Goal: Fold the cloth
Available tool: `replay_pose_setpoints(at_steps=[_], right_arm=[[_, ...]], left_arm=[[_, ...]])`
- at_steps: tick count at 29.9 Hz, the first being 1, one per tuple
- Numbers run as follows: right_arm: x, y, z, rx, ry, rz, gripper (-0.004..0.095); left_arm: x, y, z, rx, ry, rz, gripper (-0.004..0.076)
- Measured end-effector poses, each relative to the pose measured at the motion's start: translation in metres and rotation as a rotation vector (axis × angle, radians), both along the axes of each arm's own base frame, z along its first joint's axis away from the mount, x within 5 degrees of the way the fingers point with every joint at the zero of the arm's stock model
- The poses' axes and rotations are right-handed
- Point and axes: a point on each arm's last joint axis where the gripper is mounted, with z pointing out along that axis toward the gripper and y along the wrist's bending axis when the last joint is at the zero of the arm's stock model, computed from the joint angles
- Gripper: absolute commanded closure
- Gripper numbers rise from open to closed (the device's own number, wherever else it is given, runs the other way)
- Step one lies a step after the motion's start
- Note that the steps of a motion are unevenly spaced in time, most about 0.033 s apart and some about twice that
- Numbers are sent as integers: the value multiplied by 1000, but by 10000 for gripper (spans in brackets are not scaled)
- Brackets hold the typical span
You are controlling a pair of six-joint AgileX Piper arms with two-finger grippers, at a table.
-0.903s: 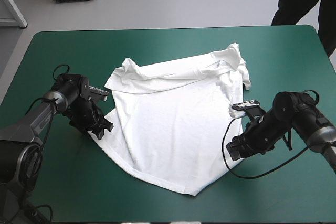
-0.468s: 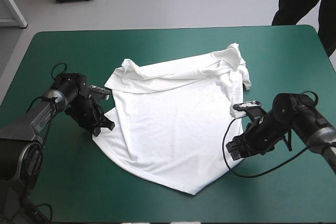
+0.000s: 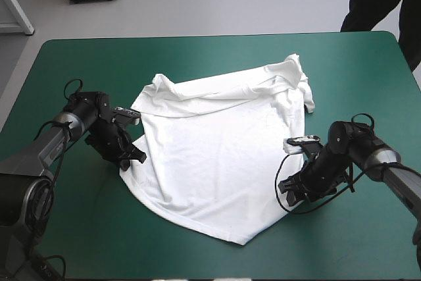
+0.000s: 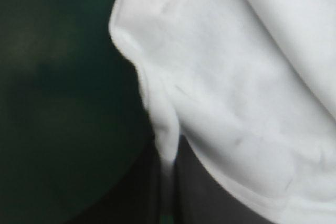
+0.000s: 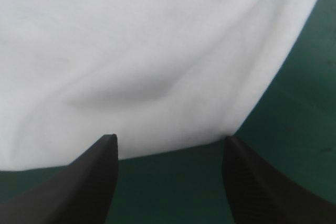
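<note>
The white T-shirt (image 3: 217, 149) lies spread on the teal-green cover, its far part folded over in creases. At the shirt's left edge my left gripper (image 3: 131, 157) is down on the table. In the left wrist view its black fingers are all but closed, with a fold of the hem (image 4: 167, 145) pinched between them. My right gripper (image 3: 287, 187) sits low at the shirt's right edge. Its fingers (image 5: 89, 182) stand apart, and the T-shirt's edge (image 5: 173, 140) lies just ahead of their tips, with nothing between them.
Teal-green cover (image 3: 79, 228) shows on every side of the shirt, widest toward the left and right edges of the table. The shirt's near corner (image 3: 240, 241) points at the table's front edge.
The left gripper has shut on the shirt's left hem. The right arm has come down at the shirt's right edge, still open.
</note>
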Motion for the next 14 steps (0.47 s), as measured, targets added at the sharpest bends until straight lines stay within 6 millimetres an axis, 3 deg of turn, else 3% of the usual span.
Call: replay_pose_setpoints(at_steps=[3,11,14], right_arm=[[7,1,-12,-16,27,10,354],[13,1,-16,-41,58,28,363],[14,1,-17,-48,60,31,506]], left_arm=[[0,-1,0,-14,-1,3,746],[1,-6,1,-65,-14,6,746],[2,-6,1,-68,-18,3,746]])
